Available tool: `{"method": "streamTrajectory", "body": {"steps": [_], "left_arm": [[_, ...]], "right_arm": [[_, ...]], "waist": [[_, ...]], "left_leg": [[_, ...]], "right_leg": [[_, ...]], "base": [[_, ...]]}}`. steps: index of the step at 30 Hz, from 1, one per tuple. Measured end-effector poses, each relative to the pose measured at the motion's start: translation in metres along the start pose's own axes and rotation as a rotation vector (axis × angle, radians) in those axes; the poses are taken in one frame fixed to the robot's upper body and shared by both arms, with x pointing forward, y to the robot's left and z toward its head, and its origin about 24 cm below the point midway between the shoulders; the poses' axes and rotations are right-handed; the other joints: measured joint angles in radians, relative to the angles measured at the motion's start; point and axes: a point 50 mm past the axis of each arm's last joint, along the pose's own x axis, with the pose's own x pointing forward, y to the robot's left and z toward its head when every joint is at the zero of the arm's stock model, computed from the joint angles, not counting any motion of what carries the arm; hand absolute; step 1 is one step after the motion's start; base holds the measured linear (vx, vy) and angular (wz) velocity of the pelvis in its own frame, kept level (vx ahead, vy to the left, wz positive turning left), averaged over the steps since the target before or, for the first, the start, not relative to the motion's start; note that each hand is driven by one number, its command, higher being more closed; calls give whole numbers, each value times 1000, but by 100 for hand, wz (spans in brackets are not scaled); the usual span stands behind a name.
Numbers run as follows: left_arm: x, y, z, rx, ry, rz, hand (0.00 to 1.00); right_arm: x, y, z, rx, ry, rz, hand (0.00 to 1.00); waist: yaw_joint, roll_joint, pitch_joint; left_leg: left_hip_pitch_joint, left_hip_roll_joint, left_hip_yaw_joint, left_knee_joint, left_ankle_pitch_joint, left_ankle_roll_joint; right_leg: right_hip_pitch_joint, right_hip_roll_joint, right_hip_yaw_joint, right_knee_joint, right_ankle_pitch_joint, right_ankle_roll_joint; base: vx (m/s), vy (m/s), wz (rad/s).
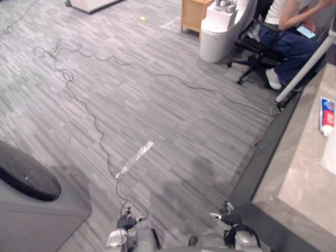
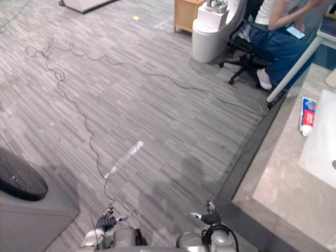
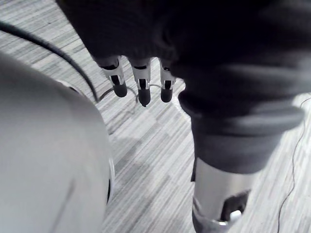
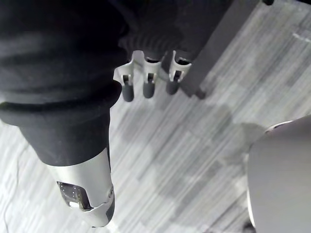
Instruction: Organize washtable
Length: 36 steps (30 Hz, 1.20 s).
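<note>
You are grasping nothing: your left hand (image 1: 126,220) and right hand (image 1: 227,216) are hanging low, fingers loose. The toothpaste tube (image 1: 326,115) is lying on the washtable (image 1: 299,178) at far right, well apart. Try facing it squarely before reaching.

Washtable (image 2: 278,194) is seen at the right: beige stone-look top, dark front edge, its corner nearest. A white basin (image 2: 321,152) is set into the top at the right edge. A toothpaste tube (image 2: 307,115), white with blue and red, is laid flat on the top just beside the basin's far-left side, white end pointed near.
</note>
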Motion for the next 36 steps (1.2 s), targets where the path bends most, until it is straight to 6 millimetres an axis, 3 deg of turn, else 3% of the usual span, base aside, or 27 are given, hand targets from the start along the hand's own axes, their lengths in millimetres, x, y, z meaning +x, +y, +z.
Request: {"method": "streamTrajectory", "body": {"steps": [2, 3, 4, 5, 6, 8, 9, 10, 11, 12, 13, 14, 15, 18, 20, 21, 22, 23, 24, 26, 27, 29, 31, 32, 34, 35, 36], "left_arm": [[1, -1, 5, -10, -23, -2, 0], [1, -1, 6, -32, -26, 1, 0], [1, -2, 6, -42, -25, 3, 0], [1, 0, 6, -55, -23, 14, 0], [2, 1, 7, -85, -27, 27, 0], [2, 6, 6, -97, -21, 48, 0], [2, 7, 5, -95, -10, 53, 0], [2, 9, 4, -91, -7, 57, 0], [2, 12, 1, -68, 13, 59, 0], [2, 12, -1, -58, 27, 58, 0], [1, 10, -5, -36, 47, 48, 0], [1, 8, -7, -23, 55, 40, 0], [2, 7, -5, -12, 50, 33, 0], [5, 5, 2, 4, 33, 20, 0], [4, 5, 0, 13, 43, 16, 0], [2, 6, -6, 17, 59, 17, 0], [1, 8, -9, 15, 69, 22, 0], [0, -3, -10, -32, 72, 12, 0], [-1, -7, -13, -55, 77, 10, 0], [-3, -8, -15, -97, 74, 21, 0], [-4, -6, -15, -95, 68, 25, 0], [-3, -2, -8, -84, 37, 32, 0], [-2, -1, -4, -82, 18, 34, 0], [-2, -1, -4, -85, 17, 33, 0], [-2, -3, -4, -87, 16, 29, 0], [-3, -5, -5, -90, 20, 26, 0], [-3, -6, -6, -93, 23, 25, 0]], "right_arm": [[1, -1, 0, -3, 2, -1, 0], [1, -1, -3, -2, 21, -1, 0], [1, -1, -5, -3, 30, -1, 0], [1, -2, -8, -20, 47, 3, 0], [2, 2, -9, -29, 57, 20, 0], [1, 4, -9, -24, 57, 22, 0], [2, 6, -8, -25, 54, 26, 0], [2, 7, -7, -25, 53, 31, 0], [3, 9, -5, -24, 45, 36, 0], [3, 9, -4, -23, 39, 37, 0], [3, 9, 1, -29, 14, 39, 0], [4, 11, 4, -47, 1, 49, 0], [4, 11, 6, -57, -11, 54, 0], [6, 11, 15, -59, -39, 54, 0], [6, 10, 18, -57, -53, 52, 0], [4, 10, 13, -53, -44, 48, 0], [3, 9, 10, -42, -36, 46, 0], [4, 2, 16, -32, -56, 20, 0], [1, -3, 16, -32, -72, 7, 0], [0, -3, 15, -27, -67, 8, 0], [0, -2, 12, -21, -58, 7, 0], [-3, 3, 4, 1, -35, 15, 0], [-5, 2, 0, 3, -20, 12, 0], [-4, 1, 0, 2, -15, 9, 0], [-4, -1, -2, 10, -3, 0, 0], [-4, -3, -5, 8, 16, -7, 0], [-3, -6, -5, 0, 17, -13, 0]], "waist": [[5, 5, 4], [8, 11, 5], [16, 12, 3], [27, 6, -6], [30, -4, -14], [25, -23, -22], [21, -46, -19], [22, -57, -20], [15, -62, -18], [12, -58, -17], [4, -53, -12], [-10, -40, -7], [-16, -38, -7], [-27, -31, -3], [-39, -34, -5], [-44, -53, -17], [-49, -66, -24], [-49, -26, -14], [-50, 5, -7], [-33, 49, -3], [-28, 35, 3], [-7, 12, 1], [11, -1, 0], [17, -6, 3], [17, 1, -1], [17, 10, -8], [18, 17, -14]], "left_leg": [[-73, -38, -58, -139, 27, -2], [-105, -58, -117, -253, 123, -1], [-103, -62, -132, -277, 174, -11], [-99, -82, -136, -257, 236, 1], [-113, -105, -130, -193, 195, 51], [-108, -116, -104, -154, 160, 93], [-52, -127, -58, -143, 109, 116], [-22, -131, -31, -148, 90, 122], [52, -142, -2, -172, 56, 133], [91, -144, 10, -184, 43, 138], [181, -149, 29, -229, 30, 143], [261, -151, 40, -290, 28, 146], [315, -149, 47, -336, 28, 146], [440, -135, 83, -440, 29, 138], [488, -146, 87, -478, 13, 90], [522, -167, 86, -465, -10, 52], [529, -180, 84, -431, -18, 38], [510, -129, 87, -280, -36, 13], [418, -62, 84, -7, 2, -20], [303, 46, 72, 321, -9, -13], [253, 75, 68, 394, -17, -2], [180, 82, 75, 336, -18, 0], [111, 48, 53, 160, -18, 2], [67, 18, -8, 24, -14, 6], [29, -24, -124, -181, 9, -26], [17, -36, -186, -292, 32, -62], [3, -38, -216, -331, 75, -62]], "right_leg": [[1, -27, 22, -5, -33, 27], [11, -44, 47, -12, -58, 38], [10, -50, 66, -19, -68, 44], [13, -71, 112, -25, -87, 40], [-3, -94, 163, 12, -77, 47], [-36, -116, 205, 92, -73, 54], [-119, -128, 260, 308, -54, 87], [-162, -134, 278, 417, -24, 124], [-243, -141, 292, 629, 32, 183], [-276, -143, 282, 708, 31, 182], [-330, -147, 215, 806, 10, 151], [-375, -146, 125, 828, -25, 102], [-409, -133, 65, 808, -46, 83], [-505, -91, -165, 550, -59, 56], [-533, -32, -222, 366, 28, -23], [-534, -7, -226, 299, 133, -73], [-533, -5, -210, 299, 173, -138], [-497, 14, -223, 332, 144, -122], [-427, 38, -209, 281, 103, -114], [-328, 104, -163, 234, 76, -129], [-255, 119, -133, 210, 59, -132], [-174, 126, -59, 164, 57, -134], [-125, 124, 29, 120, 53, -117], [-102, 124, 95, 100, 47, -105], [-73, 118, 192, 82, 30, -77], [-66, 118, 255, 75, 3, -53], [-52, 115, 317, 82, -28, -30]], "base": [[225, 162, -32], [256, 201, -42], [292, 271, -70], [355, 298, -100], [440, 363, -90], [414, 315, -59], [423, 311, -65], [505, 322, -85], [317, 174, -61], [403, 205, -64], [421, 200, -46], [526, 210, -38], [553, 160, -29], [489, 74, -15], [514, 36, -5], [458, -15, 3], [604, -40, -6], [750, -88, -11], [617, -71, -28], [580, -48, -75], [563, -28, -96], [537, -18, -106], [463, 48, -132], [381, 147, -146], [370, 209, -152], [371, 286, -157], [391, 314, -154]]}}
